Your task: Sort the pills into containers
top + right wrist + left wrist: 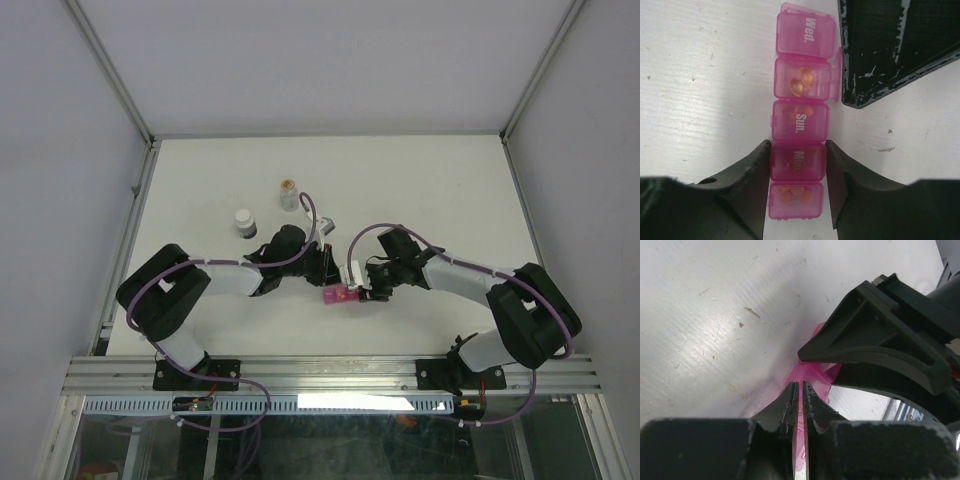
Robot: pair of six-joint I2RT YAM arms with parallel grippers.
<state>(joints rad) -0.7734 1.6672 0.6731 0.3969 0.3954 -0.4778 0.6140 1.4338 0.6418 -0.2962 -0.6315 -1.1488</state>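
The pink pill-organiser strip lies on the white table, a row of small square compartments marked Wed., Sun. and Mon. My right gripper is shut on it, its fingers pressing both sides of the Mon. compartment. The compartment between Wed. and Sun. stands with its lid up, and orange pills show inside; other compartments hold pills under shut lids. My left gripper is all but shut beside that thin raised lid, pink showing in the slit between its jaws. From above, both grippers meet at the strip.
A small white-capped dark bottle and a small clear bottle with orange-brown contents stand behind the left arm. The white table is walled on three sides, with a metal rail along its near edge.
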